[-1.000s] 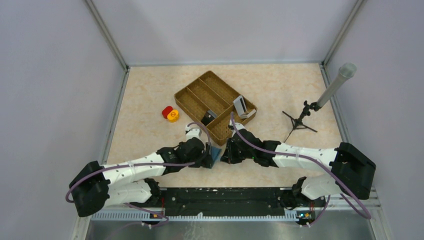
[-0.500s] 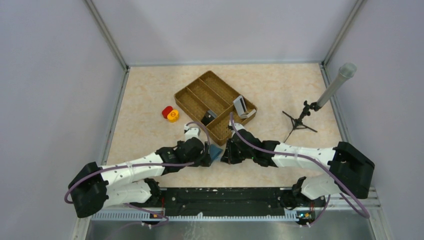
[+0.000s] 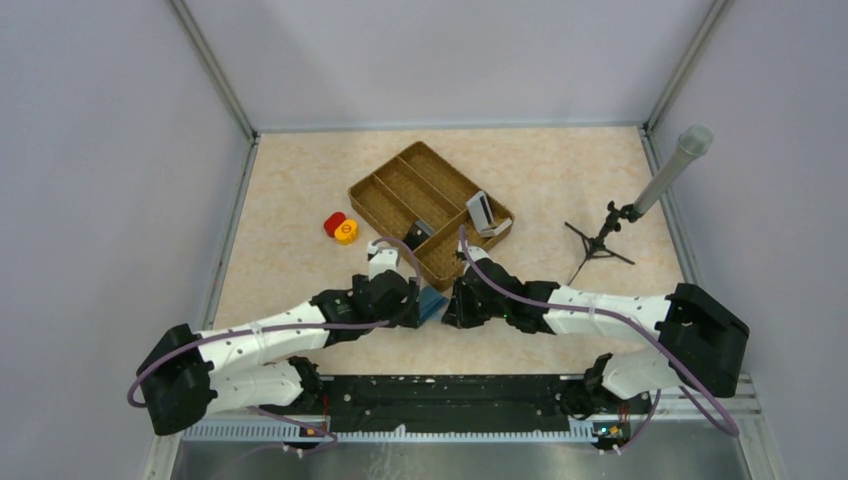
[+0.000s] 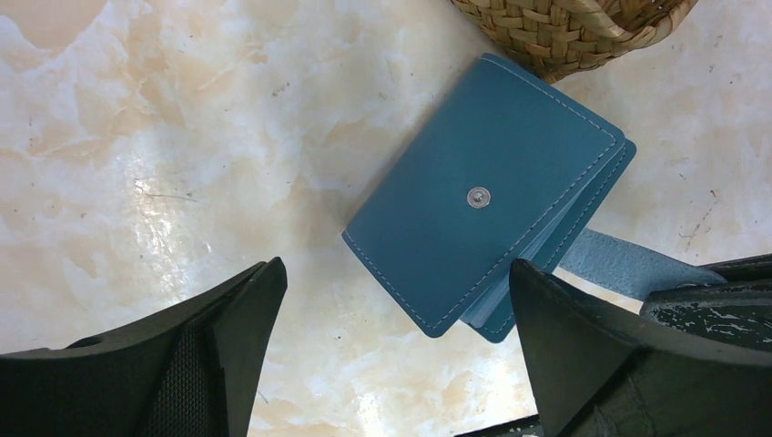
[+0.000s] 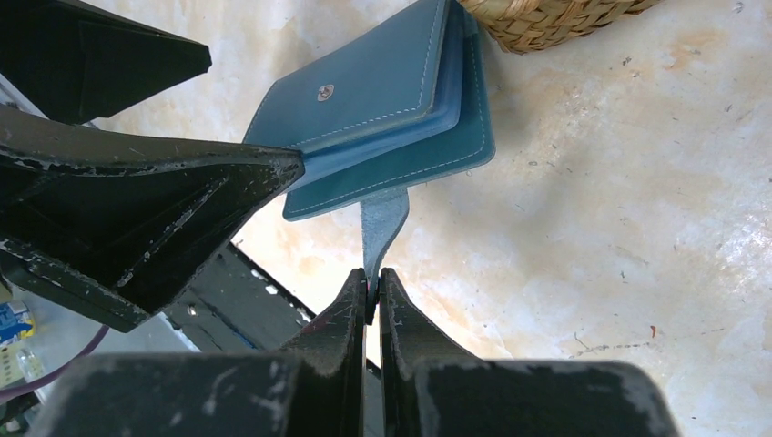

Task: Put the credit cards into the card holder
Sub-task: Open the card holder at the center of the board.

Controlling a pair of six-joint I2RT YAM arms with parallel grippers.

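In the last second we see the left arm creep slightly toward the woven tray (image 4: 564,32). The left gripper (image 4: 396,273) is spread wide and empty over the card holder (image 4: 482,196), which lies folded on the table just beside the tray, so loading hasn't started and the credit cards (image 3: 482,213) sit in the tray. The right wrist view best shows the right gripper (image 5: 373,284) clenched on the closing tab (image 5: 382,218).

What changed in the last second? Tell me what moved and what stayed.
The left gripper, open, rose slightly and crept toward the tray, over the wallet, which seems to lie flatter now. The right gripper stays shut on the wallet's tab. The tray, cards and red and yellow pieces are unchanged.
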